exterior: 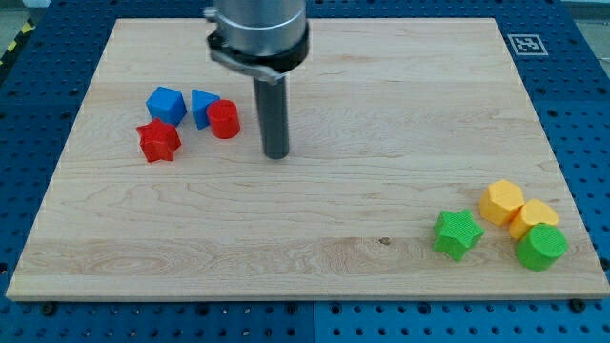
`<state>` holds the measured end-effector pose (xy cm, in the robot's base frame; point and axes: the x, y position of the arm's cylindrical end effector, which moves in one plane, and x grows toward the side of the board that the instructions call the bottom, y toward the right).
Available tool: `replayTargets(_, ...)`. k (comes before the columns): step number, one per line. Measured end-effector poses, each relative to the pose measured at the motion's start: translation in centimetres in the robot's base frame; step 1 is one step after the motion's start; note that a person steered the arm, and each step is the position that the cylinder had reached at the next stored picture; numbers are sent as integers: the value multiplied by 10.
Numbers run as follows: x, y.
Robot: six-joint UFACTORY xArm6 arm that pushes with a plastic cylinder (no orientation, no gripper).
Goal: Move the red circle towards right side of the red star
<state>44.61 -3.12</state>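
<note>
The red circle (225, 120) is a short red cylinder at the view's upper left, touching a blue triangular block (202, 107). The red star (159, 141) lies a little to the left and below the circle, with a gap between them. A blue cube (166, 104) sits just above the star. My tip (276, 153) rests on the board to the right of the red circle and slightly lower, about a block's width away, touching no block.
At the view's lower right are a green star (457, 234), an orange hexagon block (501, 202), a yellow-orange block (534, 217) and a green round block (540, 247). The wooden board (334, 267) lies on a blue pegboard. A marker tag (525, 44) sits at the top right corner.
</note>
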Motion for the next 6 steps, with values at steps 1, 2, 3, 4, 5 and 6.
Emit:
replayTargets(1,-33,-4)
replayTargets(2,-46,-23)
replayTargets(3,-46,-38)
replayTargets(4,-46,-65)
replayTargets(5,-46,-84)
replayTargets(6,-46,-87)
